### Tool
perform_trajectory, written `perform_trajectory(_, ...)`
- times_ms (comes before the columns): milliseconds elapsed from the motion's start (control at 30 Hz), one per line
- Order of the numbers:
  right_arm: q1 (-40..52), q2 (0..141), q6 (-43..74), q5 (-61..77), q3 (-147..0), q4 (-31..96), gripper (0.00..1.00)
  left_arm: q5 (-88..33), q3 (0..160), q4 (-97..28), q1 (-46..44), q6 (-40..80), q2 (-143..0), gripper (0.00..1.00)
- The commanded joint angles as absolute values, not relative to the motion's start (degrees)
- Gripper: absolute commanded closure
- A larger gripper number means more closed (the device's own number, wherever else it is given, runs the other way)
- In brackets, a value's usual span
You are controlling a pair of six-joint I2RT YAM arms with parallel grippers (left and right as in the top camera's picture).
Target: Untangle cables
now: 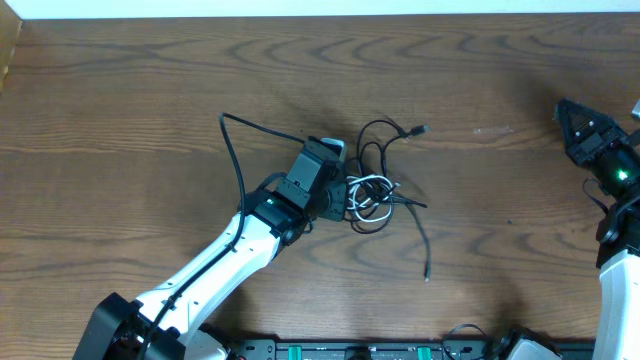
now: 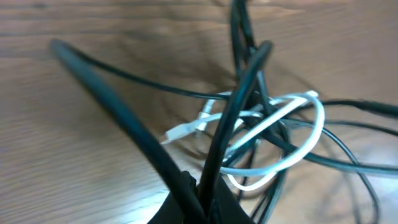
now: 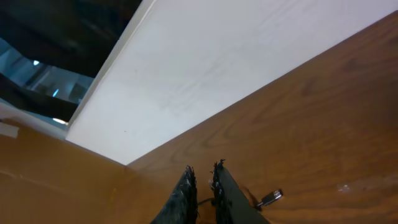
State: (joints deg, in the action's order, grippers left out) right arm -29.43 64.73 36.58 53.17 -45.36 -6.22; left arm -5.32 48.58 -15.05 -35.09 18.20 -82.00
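Observation:
The cables [image 1: 385, 190] lie in a tangle at the table's middle: several thin black ones looping out, and a shorter white one [image 1: 370, 186] coiled inside. One black cable runs off to the near right. Another ends in a plug [image 1: 420, 130]. My left gripper [image 1: 340, 195] is at the tangle's left edge. In the left wrist view it [image 2: 205, 202] is shut on two black strands [image 2: 233, 118], with the white cable [image 2: 305, 127] just beyond. My right gripper [image 1: 572, 115] is far to the right, off the cables. In the right wrist view its jaws [image 3: 202, 169] are shut and empty.
The wooden table [image 1: 150, 90] meets a white wall at its far edge [image 3: 205, 68]. A small plug end [image 3: 270, 198] shows beside the right fingers. The arm bases and a black rail [image 1: 360, 350] sit along the near edge.

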Motion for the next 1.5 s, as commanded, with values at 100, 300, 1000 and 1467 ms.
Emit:
perform_trajectory(100, -29.6, 64.2, 31.2, 43.1, -46.3, -1.5, 0.91, 5.8, 49.2, -14.4, -35.1, 21.5, -82.3, 0.92)
perform_trajectory(300, -28.9, 64.2, 31.2, 46.6, -46.3, 13.0, 0.86, 5.2, 49.2, -11.7, -35.1, 28.8, -82.3, 0.92)
perform_trajectory(1000, -1.5, 64.2, 28.7, 42.7, -46.3, 42.5, 0.50, 5.1, 49.2, -11.9, -35.4, 61.6, -82.3, 0.92)
perform_trajectory(1467, 18.2, 67.8, 44.1, 18.1, -46.3, 27.1, 0.46, 1.9, 49.2, -11.9, -40.9, 73.2, -82.3, 0.92)
